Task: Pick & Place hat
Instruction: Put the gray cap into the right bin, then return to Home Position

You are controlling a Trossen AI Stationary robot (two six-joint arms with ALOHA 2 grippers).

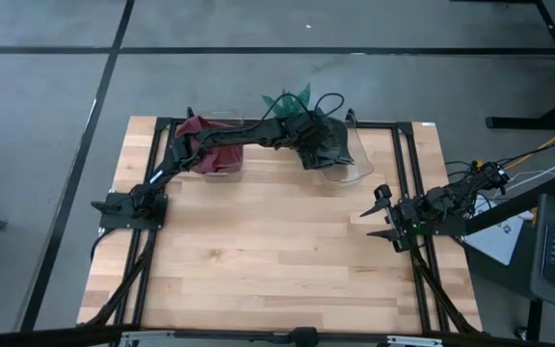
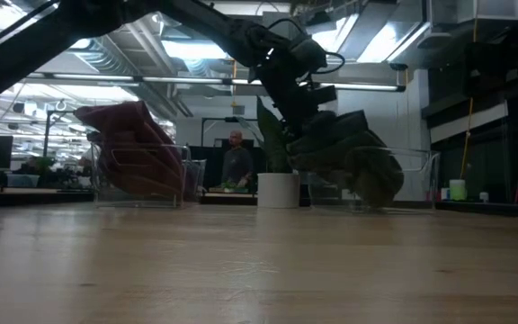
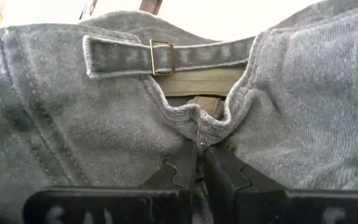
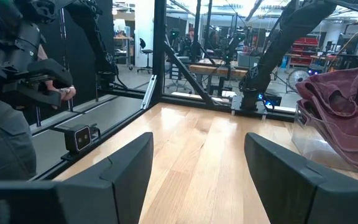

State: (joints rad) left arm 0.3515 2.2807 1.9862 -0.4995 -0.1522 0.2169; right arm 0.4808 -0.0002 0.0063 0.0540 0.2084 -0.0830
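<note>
A dark grey cloth hat hangs in a clear bin at the table's far right. In the left wrist view the hat shows its back strap with a brass buckle. My left gripper is shut on it, reaching in from the left. In the low view the hat sits low between the bin's walls. A red hat lies in a second clear bin at the far left. My right gripper waits open near the right edge, holding nothing. My left gripper pinches the hemmed edge of the hat's back opening, below the strap, between its two fingers. The fingers slant down at it from the table's left. The hat hangs bunched below them inside the bin; whether it touches the bin's floor I cannot tell.
A potted green plant stands on the table at the far edge. Black frame rails run along the table's sides. Bare wood lies open across the middle and near side. A person stands far off in the room.
</note>
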